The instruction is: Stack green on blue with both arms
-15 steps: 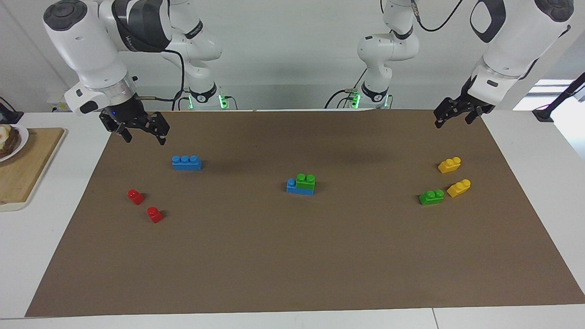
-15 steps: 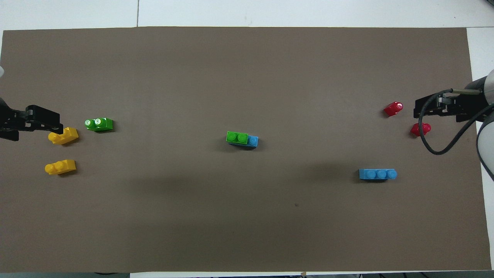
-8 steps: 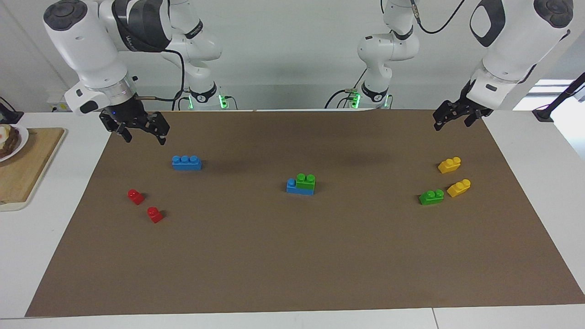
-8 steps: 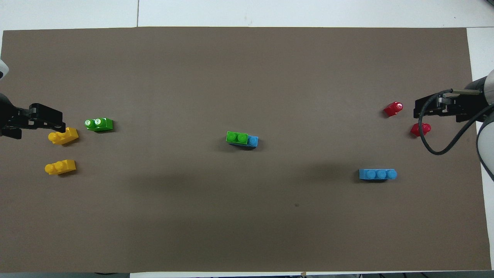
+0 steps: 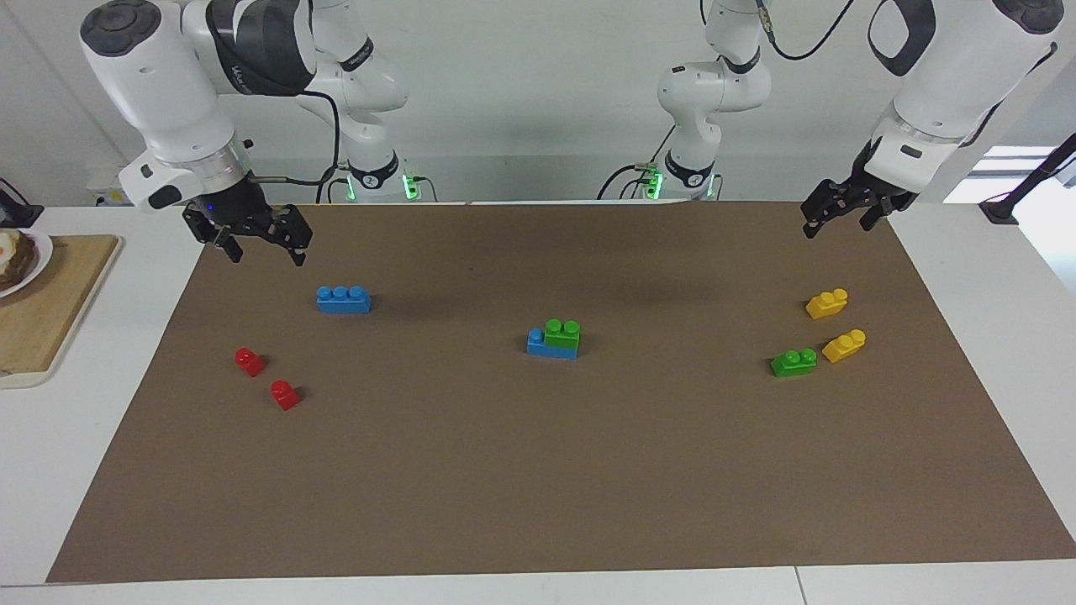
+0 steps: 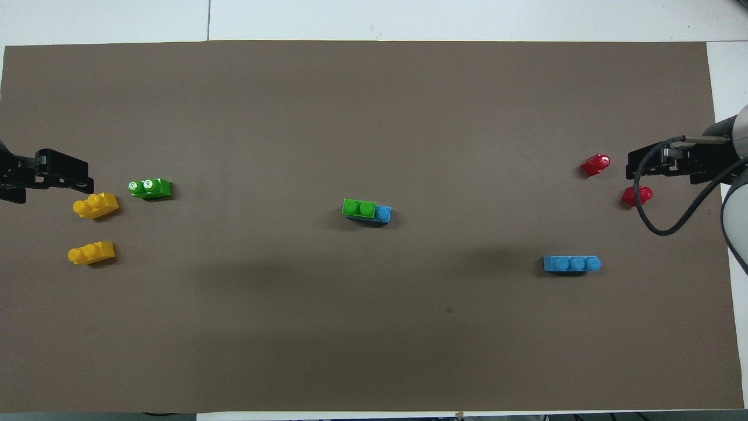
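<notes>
In the middle of the brown mat point(image 5: 538, 470) a green brick point(image 5: 561, 333) point(image 6: 359, 208) sits on a blue brick point(image 5: 546, 348) point(image 6: 383, 214), leaving one blue stud bare. A second green brick point(image 5: 793, 362) point(image 6: 150, 187) lies toward the left arm's end. A second blue brick point(image 5: 343, 299) point(image 6: 571, 264) lies toward the right arm's end. My left gripper point(image 5: 834, 223) point(image 6: 70, 175) hangs open and holds nothing, over the mat's edge at its own end. My right gripper point(image 5: 266, 252) point(image 6: 636, 169) also hangs open with nothing in it, over the mat's edge by the two red bricks.
Two yellow bricks point(image 5: 826, 303) point(image 5: 844, 345) lie beside the loose green one. Two small red bricks point(image 5: 249, 361) point(image 5: 285, 394) lie at the right arm's end. A wooden board point(image 5: 42, 302) with a plate rests off the mat at that end.
The left gripper has drawn back slightly and risen over its edge of the mat. The right arm and all bricks have stayed still.
</notes>
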You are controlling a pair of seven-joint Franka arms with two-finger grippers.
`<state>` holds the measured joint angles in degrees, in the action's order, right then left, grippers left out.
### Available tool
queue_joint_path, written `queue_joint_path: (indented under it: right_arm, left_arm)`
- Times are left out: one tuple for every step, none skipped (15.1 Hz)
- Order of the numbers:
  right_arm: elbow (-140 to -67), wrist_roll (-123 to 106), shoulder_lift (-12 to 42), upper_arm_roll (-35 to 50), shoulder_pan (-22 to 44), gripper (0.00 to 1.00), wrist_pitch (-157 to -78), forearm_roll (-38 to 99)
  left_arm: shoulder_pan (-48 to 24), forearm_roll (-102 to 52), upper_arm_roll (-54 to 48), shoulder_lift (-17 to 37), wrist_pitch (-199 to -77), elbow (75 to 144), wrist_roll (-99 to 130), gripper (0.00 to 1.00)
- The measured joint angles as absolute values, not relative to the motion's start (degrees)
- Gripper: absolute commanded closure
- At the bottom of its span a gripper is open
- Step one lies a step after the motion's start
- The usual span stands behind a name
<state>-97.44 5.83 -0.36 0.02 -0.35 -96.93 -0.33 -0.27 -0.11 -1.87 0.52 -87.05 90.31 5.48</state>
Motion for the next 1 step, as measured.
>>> queue_joint_path:
  right_arm:
    - [-97.4, 5.8, -0.4, 0.0, -0.3, 0.0, -96.9, -0.3]
  left_arm:
    - [-0.3, -0.1, -1.9, 0.6, -87.1, 90.3, 5.5, 0.0]
